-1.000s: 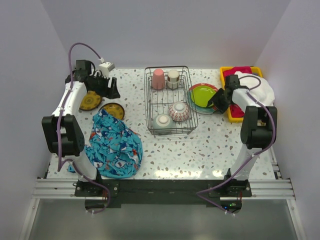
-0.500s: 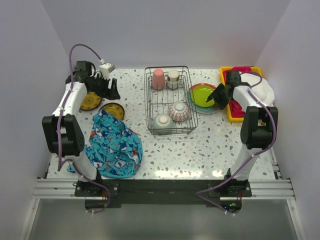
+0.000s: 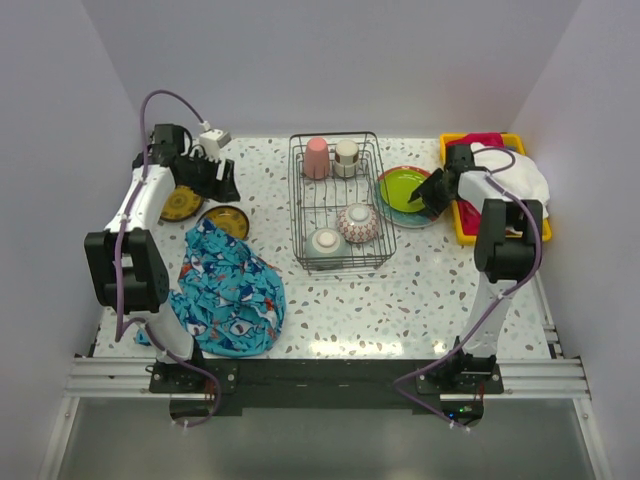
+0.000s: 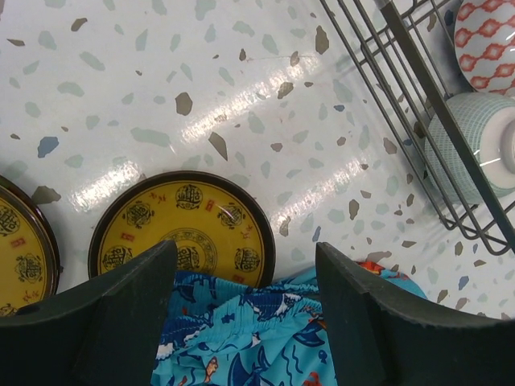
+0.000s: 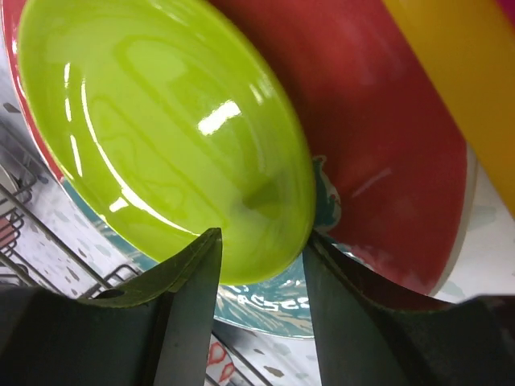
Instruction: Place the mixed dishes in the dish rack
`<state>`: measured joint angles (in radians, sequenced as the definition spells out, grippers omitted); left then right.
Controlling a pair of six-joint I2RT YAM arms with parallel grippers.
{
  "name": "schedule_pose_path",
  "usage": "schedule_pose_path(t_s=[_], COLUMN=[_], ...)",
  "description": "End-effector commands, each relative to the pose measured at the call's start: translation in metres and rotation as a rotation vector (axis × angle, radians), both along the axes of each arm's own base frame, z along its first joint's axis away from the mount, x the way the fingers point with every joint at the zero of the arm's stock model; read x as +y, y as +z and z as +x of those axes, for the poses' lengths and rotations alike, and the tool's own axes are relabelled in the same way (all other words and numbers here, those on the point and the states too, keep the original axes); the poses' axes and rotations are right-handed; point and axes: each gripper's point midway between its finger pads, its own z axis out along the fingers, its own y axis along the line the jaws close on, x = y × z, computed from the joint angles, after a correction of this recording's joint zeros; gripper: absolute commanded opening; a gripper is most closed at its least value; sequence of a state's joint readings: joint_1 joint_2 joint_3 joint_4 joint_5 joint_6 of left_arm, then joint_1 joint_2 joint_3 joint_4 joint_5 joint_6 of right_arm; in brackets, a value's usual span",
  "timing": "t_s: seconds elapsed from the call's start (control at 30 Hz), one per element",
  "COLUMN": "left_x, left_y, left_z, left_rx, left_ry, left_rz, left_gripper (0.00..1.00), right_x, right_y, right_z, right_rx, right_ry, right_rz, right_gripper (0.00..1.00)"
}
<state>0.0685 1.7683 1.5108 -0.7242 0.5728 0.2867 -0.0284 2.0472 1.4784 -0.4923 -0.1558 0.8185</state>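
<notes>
The dish rack (image 3: 338,200) stands mid-table and holds a pink cup (image 3: 316,157), a cream cup (image 3: 346,157), a patterned bowl (image 3: 358,222) and a mint bowl (image 3: 326,243). Right of it, a lime-green plate (image 3: 403,187) lies on a teal-and-red plate (image 3: 392,209). My right gripper (image 3: 432,192) is at their right edge. In the right wrist view it (image 5: 261,265) stands open, with the rim of the lime plate (image 5: 161,137) between its fingers. Two yellow plates (image 3: 181,203) (image 3: 225,218) lie at the left. My left gripper (image 4: 245,322) hangs open above the nearer yellow plate (image 4: 181,233), holding nothing.
A blue patterned cloth (image 3: 232,290) covers the near left and overlaps the nearer yellow plate's edge. A yellow tray (image 3: 470,232) with red and white cloths (image 3: 525,178) sits at the far right, close to my right arm. A white block (image 3: 213,135) is mounted on my left arm's wrist.
My right gripper has swung back and left onto the lime plate's right rim, and its jaws have narrowed a little. The left arm and the dishes have not moved.
</notes>
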Motion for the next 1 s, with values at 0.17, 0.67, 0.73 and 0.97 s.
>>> schedule_pose_path(t_s=[0.17, 0.67, 0.73, 0.97], left_x=[-0.003, -0.036, -0.041, -0.076], left_y=[0.008, 0.003, -0.005, -0.019], left_z=[-0.006, 0.021, 0.021, 0.021], left_rx=[-0.029, -0.034, -0.023, -0.036], left_ry=[-0.023, -0.077, -0.088, -0.111], left_rz=[0.011, -0.102, -0.105, -0.086], left_gripper=[0.75, 0.74, 0.73, 0.72], right_x=[-0.005, -0.017, -0.014, 0.052], right_y=[0.012, 0.181, 0.211, 0.279], right_z=[0.01, 0.045, 0.043, 0.031], right_rx=[-0.048, -0.462, -0.513, -0.624], right_ry=[-0.019, 0.158, 0.166, 0.298], right_rz=[-0.009, -0.382, -0.474, -0.761], right_gripper=[0.19, 0.0, 0.0, 0.0])
